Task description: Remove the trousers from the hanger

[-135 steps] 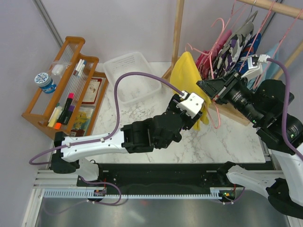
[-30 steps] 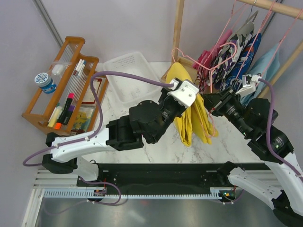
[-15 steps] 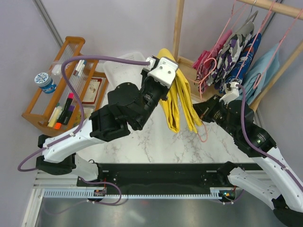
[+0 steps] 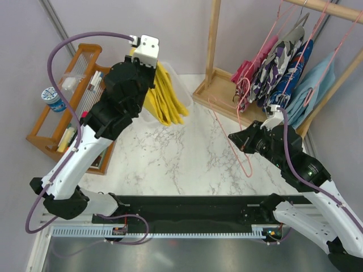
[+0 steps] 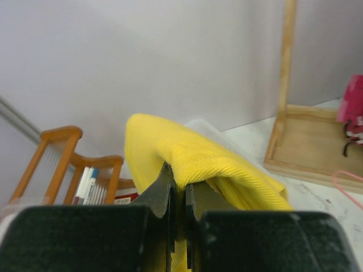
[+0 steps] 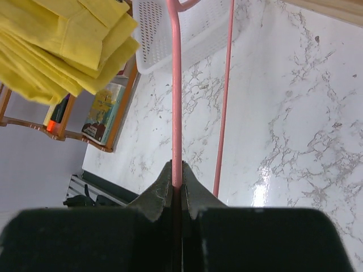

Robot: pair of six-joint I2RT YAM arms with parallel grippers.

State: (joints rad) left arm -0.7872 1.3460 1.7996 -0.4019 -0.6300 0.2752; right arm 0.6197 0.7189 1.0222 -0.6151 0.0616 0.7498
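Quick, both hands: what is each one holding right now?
Left hand: closed on the yellow trousers.
Right hand: closed on the pink hanger.

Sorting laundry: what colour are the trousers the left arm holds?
Plain yellow trousers; top view best.

Yellow trousers (image 4: 165, 97): matt woven cloth, with a fine ribbed weave clear in the left wrist view (image 5: 204, 161).
Hanger (image 6: 176, 85): thin pink rod, smooth with a slight sheen. The coating looks like plastic; can't tell the core.
Table (image 4: 187, 156): white marble-look top with grey veins, polished and glossy, with glare spots.
Basket (image 6: 193, 31): white plastic with perforated walls, semi-matt.
Rack (image 4: 88, 54): orange-brown wood, varnished, satin finish.
Stand (image 4: 213, 39): pale wood, matt.
Left gripper (image 5: 177, 178) and right gripper (image 6: 177, 173): black fingers, matt, plastic-looking, edges a bit rough.
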